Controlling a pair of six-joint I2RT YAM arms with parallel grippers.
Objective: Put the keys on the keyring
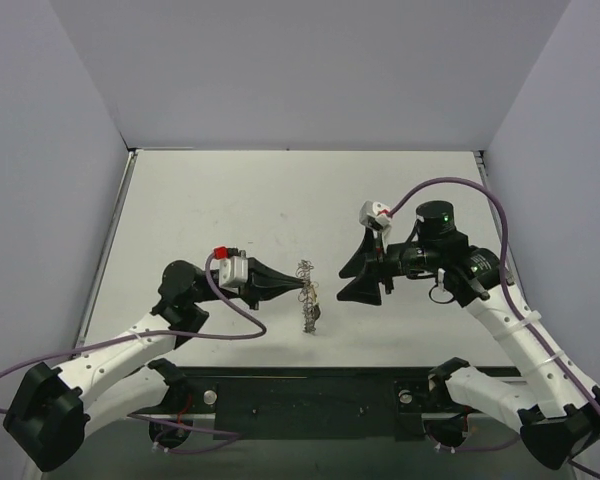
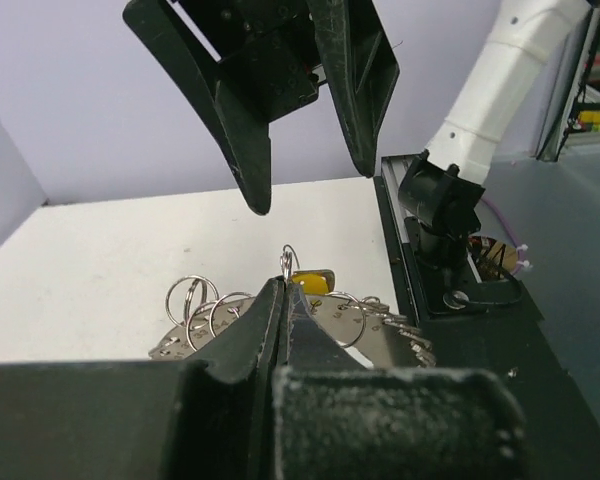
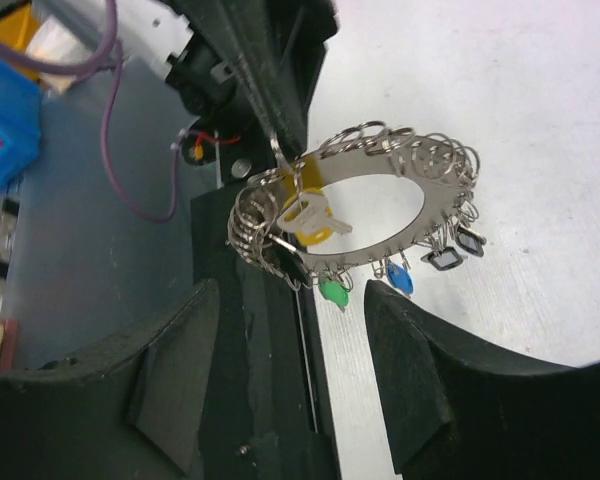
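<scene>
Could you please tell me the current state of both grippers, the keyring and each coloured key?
left gripper, shut on the keyring at its rim.
right gripper, open, holding nothing, facing the keyring.
keyring, held on edge by the left gripper.
yellow key, hanging from the keyring beside the grip.
green key, hanging from the keyring.
blue key, hanging from the keyring.

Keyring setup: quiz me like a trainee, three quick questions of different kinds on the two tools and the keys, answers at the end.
1. True or false: the right tool is shut on the keyring.
2. Which key sits nearest the tip of the left tool? A yellow, B blue, C green.
3. In one word, which tool grips the keyring?
Key: 1 false, it is open and apart from the ring. 2 A, the yellow key. 3 left.
</scene>
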